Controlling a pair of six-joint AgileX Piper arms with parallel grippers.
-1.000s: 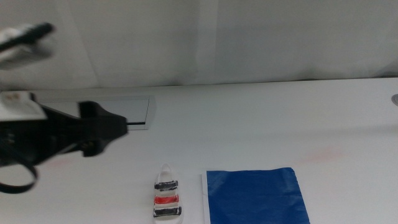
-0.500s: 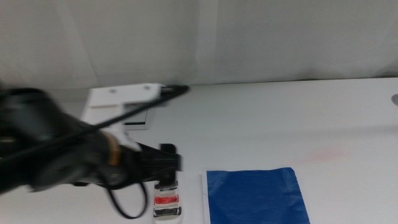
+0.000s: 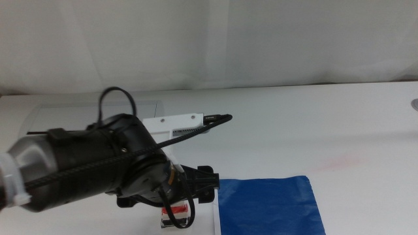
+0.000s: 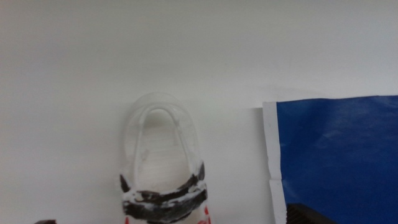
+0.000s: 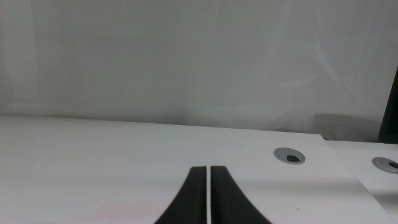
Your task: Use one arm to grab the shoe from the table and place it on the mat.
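I am lowering the left claw, released, astride the shoe; jaws should straddle its straps, clear of the mat alongside.

No text, label or number can be read anywhere.

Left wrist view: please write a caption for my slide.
Left gripper's open jaws straddle the white sandal beside the blue mat.

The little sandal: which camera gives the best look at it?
The left wrist view: the sandal fills the middle, showing its white heel loop and one black strap, beside the blue mat. In the middle view, the arm hides all but a red-and-black sliver. The right wrist view misses it entirely.
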